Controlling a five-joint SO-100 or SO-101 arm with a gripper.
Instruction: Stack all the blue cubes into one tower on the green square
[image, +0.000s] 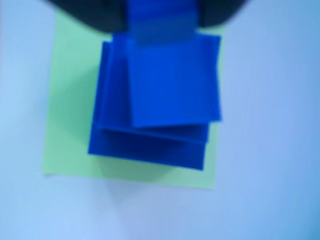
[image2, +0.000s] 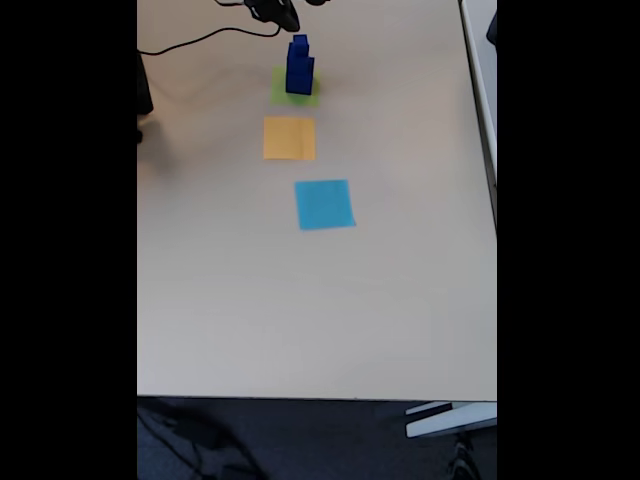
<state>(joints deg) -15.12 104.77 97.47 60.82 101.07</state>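
The blue cubes (image: 165, 100) stand stacked on the green square (image: 70, 115), directly below the gripper (image2: 275, 10), near the tabletop's (image2: 300, 310) far edge; open tabletop lies nearer. Whether its jaws are spread, I cannot tell.

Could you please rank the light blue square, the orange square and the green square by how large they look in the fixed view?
1. Light blue square, largest, though it lies nearest the camera.
2. Orange square.
3. Green square, smallest as seen; the cube tower covers much of it, so this is unsure.
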